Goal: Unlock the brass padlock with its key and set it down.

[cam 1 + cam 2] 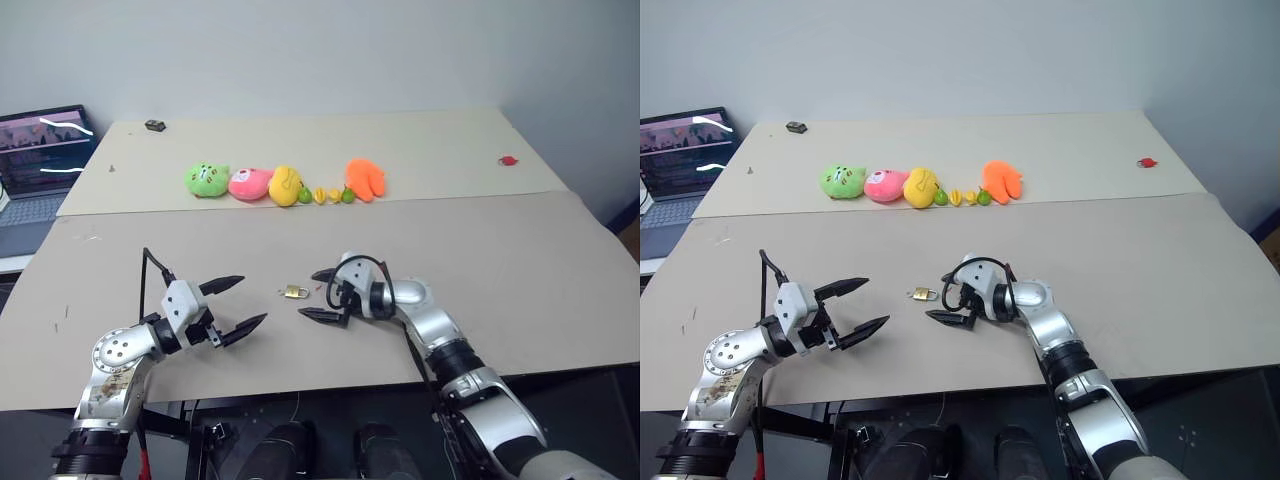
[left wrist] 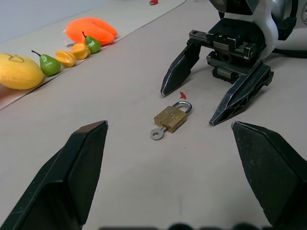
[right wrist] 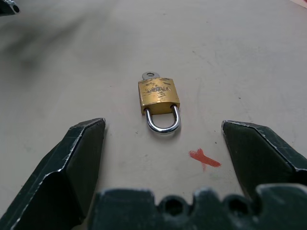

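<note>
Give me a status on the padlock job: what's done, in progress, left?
Done: nothing visible beyond the key sitting in the brass padlock, which lies flat on the table with its shackle seated in the body. In hand: nothing held; the right tool and left tool are both open, flanking the lock without touching it. Left: grasp the lock, turn the key, open the shackle, set it down.

A: What lies ahead of the right gripper (image 3: pixel 163 143)?

B: The brass padlock (image 3: pixel 158 95), flat on the pale table (image 3: pixel 249 52), shackle (image 3: pixel 163 120) closed and turned toward the camera.

A: And the key?

B: The key (image 3: pixel 149 75) sticks out of the body's far end.

A: The 2 fingers (image 3: pixel 79 158)?

B: Spread wide, touching nothing. A small red mark (image 3: pixel 204 158) sits on the table, just beside the shackle.
</note>
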You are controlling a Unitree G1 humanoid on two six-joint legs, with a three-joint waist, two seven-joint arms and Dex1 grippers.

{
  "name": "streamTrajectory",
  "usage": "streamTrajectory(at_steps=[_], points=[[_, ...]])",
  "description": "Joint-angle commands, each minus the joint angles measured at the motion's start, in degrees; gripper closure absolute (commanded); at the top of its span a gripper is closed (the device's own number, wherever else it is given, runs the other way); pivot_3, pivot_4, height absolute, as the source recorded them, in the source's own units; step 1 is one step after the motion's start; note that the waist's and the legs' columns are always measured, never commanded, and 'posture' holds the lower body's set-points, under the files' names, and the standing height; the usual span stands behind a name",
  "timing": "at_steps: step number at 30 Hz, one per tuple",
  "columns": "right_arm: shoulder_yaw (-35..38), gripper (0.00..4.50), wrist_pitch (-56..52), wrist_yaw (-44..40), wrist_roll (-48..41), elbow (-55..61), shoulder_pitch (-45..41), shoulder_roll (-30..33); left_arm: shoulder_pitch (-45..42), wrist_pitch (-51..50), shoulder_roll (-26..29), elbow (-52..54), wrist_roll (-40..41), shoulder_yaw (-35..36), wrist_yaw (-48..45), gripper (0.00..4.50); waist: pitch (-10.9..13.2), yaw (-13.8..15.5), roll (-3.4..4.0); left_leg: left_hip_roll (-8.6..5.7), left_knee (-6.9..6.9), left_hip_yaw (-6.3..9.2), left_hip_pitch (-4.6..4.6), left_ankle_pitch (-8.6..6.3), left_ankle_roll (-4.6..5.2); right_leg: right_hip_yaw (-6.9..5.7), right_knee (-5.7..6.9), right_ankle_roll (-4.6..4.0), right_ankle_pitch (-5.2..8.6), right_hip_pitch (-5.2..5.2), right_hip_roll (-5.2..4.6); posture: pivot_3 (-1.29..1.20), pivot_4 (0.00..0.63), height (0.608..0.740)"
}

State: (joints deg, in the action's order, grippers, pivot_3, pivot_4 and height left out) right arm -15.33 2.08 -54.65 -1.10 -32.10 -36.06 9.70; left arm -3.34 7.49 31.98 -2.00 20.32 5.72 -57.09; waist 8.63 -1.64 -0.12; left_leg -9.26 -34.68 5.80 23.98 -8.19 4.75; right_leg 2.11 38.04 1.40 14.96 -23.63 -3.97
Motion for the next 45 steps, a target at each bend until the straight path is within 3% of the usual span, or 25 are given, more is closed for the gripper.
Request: streamTrajectory(at_steps=[1,7,11,15,26,39,42,45], points=[[-0.7,0.0,1.5,0.9,0.7,-3.0,-2.9,-2.0,0.0,0.9,-0.2,2.4,0.0,-0.1,0.5,0.11,0.0,-0.5,0.0,0.01,0.02,0.0,-0.03,0.0,0.0,0.0,0.0,0.0,0.0,0.0,0.0,0.0,0.15,0.739],[0.5,0.0,0.7,-0.8,-0.9,-6.1,-5.7,-3.5,0.1,0.5,-0.4,3.4,0.0,-0.4,1.1,0.11,0.0,-0.8,0.0,0.01,0.05,0.0,-0.07,0.02,-0.03,0.0,0.01,-0.01,-0.02,-0.03,0.02,0.0,0.15,0.739],[1.3,0.0,-4.2,-7.5,-4.3,-2.7,-5.6,-1.6,0.3,0.1,-0.3,3.6,0.3,-0.2,1.5,0.11,0.0,-0.7,0.01,-0.01,0.06,-0.01,-0.06,0.02,-0.03,0.02,-0.04,-0.01,-0.02,-0.03,0.01,0.0,0.15,0.739],[-0.2,0.0,-2.2,-8.6,-2.4,-2.5,-5.3,-0.3,0.4,0.0,-0.2,3.8,0.3,-0.3,1.8,0.11,0.0,-0.4,0.01,-0.01,0.05,-0.02,-0.06,0.02,-0.03,0.01,-0.03,-0.01,-0.02,-0.02,0.01,0.0,0.15,0.739],[-0.1,0.0,4.2,-1.4,1.5,-8.7,-7.9,-2.7,1.2,-0.7,-0.3,5.1,0.7,-0.2,2.6,0.11,0.0,-0.6,0.01,-0.01,0.09,-0.02,-0.06,0.02,-0.04,0.03,-0.02,-0.01,-0.02,-0.06,0.01,0.0,0.15,0.739],[-0.1,0.0,5.7,-1.1,2.6,-10.5,-7.7,-3.0,2.8,-1.9,0.5,5.0,1.1,0.5,2.2,0.11,0.0,-0.6,0.01,-0.01,0.09,-0.03,-0.06,0.02,-0.04,0.03,-0.01,-0.01,-0.02,-0.07,0.01,0.0,0.15,0.739],[-0.2,0.72,6.7,0.2,3.4,-11.3,-8.0,-2.9,2.9,-1.9,0.4,5.2,1.0,0.4,2.3,0.0,0.0,-0.5,0.01,-0.01,0.09,-0.03,-0.06,0.02,-0.04,0.03,-0.01,-0.01,-0.02,-0.06,0.01,0.0,0.15,0.739],[-0.1,1.72,7.5,0.9,3.9,-12.2,-8.3,-2.9,2.9,-1.7,0.2,5.2,0.8,0.3,2.4,0.0,0.0,-0.5,0.01,-0.01,0.09,-0.03,-0.06,0.02,-0.04,0.03,0.01,-0.01,-0.03,-0.06,0.01,0.0,0.15,0.739]])
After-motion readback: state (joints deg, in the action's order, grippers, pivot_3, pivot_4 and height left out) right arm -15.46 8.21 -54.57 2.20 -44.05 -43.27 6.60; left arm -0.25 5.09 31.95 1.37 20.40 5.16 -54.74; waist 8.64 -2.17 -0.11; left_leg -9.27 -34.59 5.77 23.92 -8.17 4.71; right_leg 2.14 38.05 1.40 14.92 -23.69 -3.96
